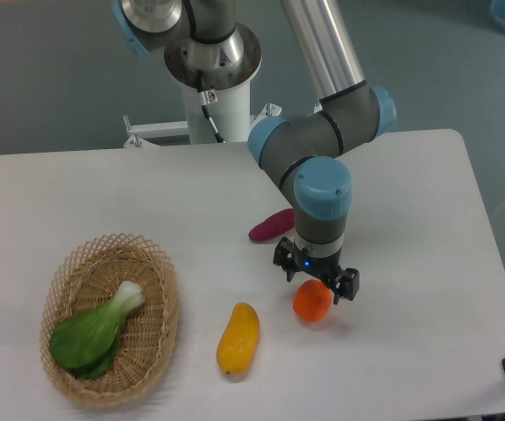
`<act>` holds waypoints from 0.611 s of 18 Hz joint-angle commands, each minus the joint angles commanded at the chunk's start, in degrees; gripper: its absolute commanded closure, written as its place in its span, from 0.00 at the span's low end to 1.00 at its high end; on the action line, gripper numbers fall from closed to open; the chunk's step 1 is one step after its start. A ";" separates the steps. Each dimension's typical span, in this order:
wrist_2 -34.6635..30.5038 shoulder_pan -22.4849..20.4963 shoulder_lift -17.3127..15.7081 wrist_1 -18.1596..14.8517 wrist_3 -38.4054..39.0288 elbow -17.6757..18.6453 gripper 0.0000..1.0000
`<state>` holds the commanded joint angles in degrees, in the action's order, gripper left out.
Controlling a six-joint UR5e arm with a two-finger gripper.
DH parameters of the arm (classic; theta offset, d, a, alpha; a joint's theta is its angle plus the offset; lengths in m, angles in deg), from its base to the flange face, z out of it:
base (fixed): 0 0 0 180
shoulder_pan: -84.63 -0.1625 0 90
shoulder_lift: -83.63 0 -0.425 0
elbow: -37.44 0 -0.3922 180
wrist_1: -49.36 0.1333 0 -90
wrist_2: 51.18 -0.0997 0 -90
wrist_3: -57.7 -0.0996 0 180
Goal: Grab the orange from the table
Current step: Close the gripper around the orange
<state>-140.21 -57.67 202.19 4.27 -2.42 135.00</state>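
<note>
Straddling orange (312, 303) on table (410, 219): tool (315, 282), grip seemingly unclosed.

The gripper (316, 282) is low over the orange (312, 302) on the white surface (428, 228), its jaws on either side of the fruit's top. A yellow-orange oblong fruit (238, 338) lies just to the side, a purple vegetable (271, 225) behind the arm. A wicker basket (156, 338) holds bok choy (95, 331).

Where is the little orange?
The orange sits on the white table, right under the claw, just right of the yellow fruit.
</note>
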 joint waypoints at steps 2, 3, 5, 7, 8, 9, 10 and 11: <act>0.00 0.00 0.27 0.09 -0.09 -0.27 0.00; 0.00 0.00 0.35 0.09 -0.09 -0.27 0.03; 0.00 0.00 0.36 0.09 0.00 -0.36 0.07; 0.00 0.00 0.36 0.09 -0.09 -0.18 0.11; 0.09 0.00 0.36 0.17 -0.09 -0.09 0.13; 0.00 0.00 0.36 0.17 -0.09 -0.09 0.15; 0.00 0.00 0.36 0.17 -0.09 -0.18 0.17; 0.09 0.00 0.36 0.09 -0.09 -0.18 0.18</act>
<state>-140.13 -57.67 202.54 4.36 -2.51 134.82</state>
